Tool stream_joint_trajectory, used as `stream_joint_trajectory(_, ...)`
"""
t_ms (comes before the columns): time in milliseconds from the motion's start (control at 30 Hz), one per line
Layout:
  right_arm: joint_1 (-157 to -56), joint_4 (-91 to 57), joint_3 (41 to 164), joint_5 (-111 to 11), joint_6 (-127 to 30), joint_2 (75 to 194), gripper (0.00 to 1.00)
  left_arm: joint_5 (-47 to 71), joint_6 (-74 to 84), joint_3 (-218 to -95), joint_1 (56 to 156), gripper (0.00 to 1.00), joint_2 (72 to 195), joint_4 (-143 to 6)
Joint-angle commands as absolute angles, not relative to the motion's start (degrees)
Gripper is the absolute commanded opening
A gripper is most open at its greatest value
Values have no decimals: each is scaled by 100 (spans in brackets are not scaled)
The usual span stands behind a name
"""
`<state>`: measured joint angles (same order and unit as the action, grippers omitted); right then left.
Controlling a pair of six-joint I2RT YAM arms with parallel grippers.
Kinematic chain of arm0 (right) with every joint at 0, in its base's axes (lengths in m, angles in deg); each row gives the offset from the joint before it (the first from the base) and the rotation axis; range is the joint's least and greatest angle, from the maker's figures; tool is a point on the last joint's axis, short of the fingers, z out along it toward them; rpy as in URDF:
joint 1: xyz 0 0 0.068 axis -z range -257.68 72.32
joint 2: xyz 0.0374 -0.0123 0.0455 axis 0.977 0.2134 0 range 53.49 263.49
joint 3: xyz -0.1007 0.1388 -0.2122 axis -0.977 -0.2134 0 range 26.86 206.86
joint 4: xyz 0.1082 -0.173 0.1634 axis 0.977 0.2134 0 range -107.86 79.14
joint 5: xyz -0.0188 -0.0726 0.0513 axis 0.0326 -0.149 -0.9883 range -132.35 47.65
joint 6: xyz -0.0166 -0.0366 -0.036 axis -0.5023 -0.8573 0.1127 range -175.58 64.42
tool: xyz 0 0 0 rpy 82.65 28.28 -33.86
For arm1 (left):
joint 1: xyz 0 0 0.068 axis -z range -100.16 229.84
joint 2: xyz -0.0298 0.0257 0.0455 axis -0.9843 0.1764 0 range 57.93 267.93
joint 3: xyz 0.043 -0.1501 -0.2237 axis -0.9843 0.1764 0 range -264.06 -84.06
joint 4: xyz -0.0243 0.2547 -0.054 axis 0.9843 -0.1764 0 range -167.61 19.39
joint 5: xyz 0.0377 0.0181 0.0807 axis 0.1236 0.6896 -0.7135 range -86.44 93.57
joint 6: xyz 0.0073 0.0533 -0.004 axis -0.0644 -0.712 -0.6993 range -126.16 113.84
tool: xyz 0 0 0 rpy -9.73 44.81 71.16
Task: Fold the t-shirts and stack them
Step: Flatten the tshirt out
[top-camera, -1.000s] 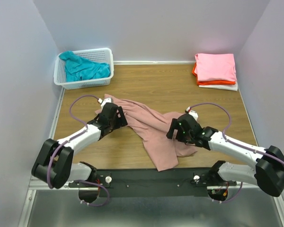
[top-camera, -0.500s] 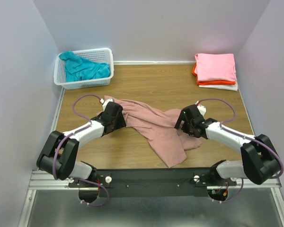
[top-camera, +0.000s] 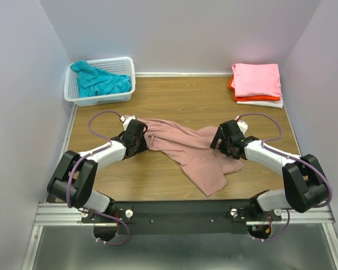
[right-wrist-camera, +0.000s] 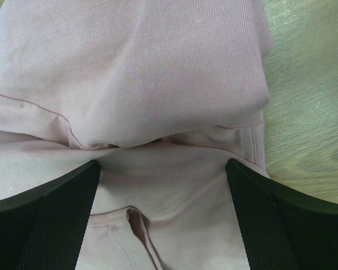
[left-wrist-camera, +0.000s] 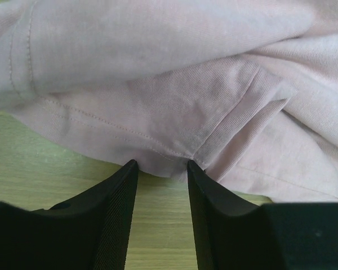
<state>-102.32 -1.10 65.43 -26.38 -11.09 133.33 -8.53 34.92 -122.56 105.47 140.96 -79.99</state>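
Cloth nearest me: the dusty-pink t-shirt (top-camera: 186, 152) lies crumpled on the table (top-camera: 174, 98) between my arms, soft, limp and light, best taken by hems or seams. My left gripper (left-wrist-camera: 160, 169) stands half open at a stitched hem, probably not pinching it. My right gripper (right-wrist-camera: 162, 163) gapes wide over a bunched fold, holding nothing. Farther back, the folded stack (top-camera: 256, 81) sits right, and the teal t-shirt (top-camera: 98, 83) sits in the basket (top-camera: 72, 97) left
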Motion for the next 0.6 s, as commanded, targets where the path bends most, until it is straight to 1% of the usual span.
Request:
stream_joint_trajectory(0, -10158, -19, 6545, -2521, -1190, 13365, 100, -936, 3384, -12334, 10559, 49, 14379, -8080)
stream_joint_trajectory(133, -10158, -19, 6536, -2512, -1217, 13312, 100, -742, 3331, -12387, 10655, 49, 14407, -8045)
stream_joint_trajectory(267, -10158, -19, 6527, -2512, -1234, 13277, 100, -865, 3435, -12484, 10840, 49, 14354, -8316)
stream_joint_trajectory(400, -10158, -19, 6519, -2504, -1269, 13277, 100, -1014, 3497, -12581, 11113, 48, 14598, -8502)
stream_joint_trajectory(433, -10150, -19, 6510, -2495, -1269, 13277, 100, -1067, 3515, -12598, 11165, 44, 14687, -8554)
stream_joint_trajectory(467, -10158, -19, 6510, -2486, -1269, 13277, 100, -1093, 3532, -12607, 11166, 37, 14757, -8598)
stream_joint_trajectory(500, -10158, -19, 6510, -2486, -1278, 13277, 100, -1207, 3602, -12616, 11166, 18, 14897, -8625)
stream_joint_trajectory(567, -10150, -19, 6501, -2477, -1278, 13251, 100, -1304, 3673, -12607, 11166, 1, 14969, -8669)
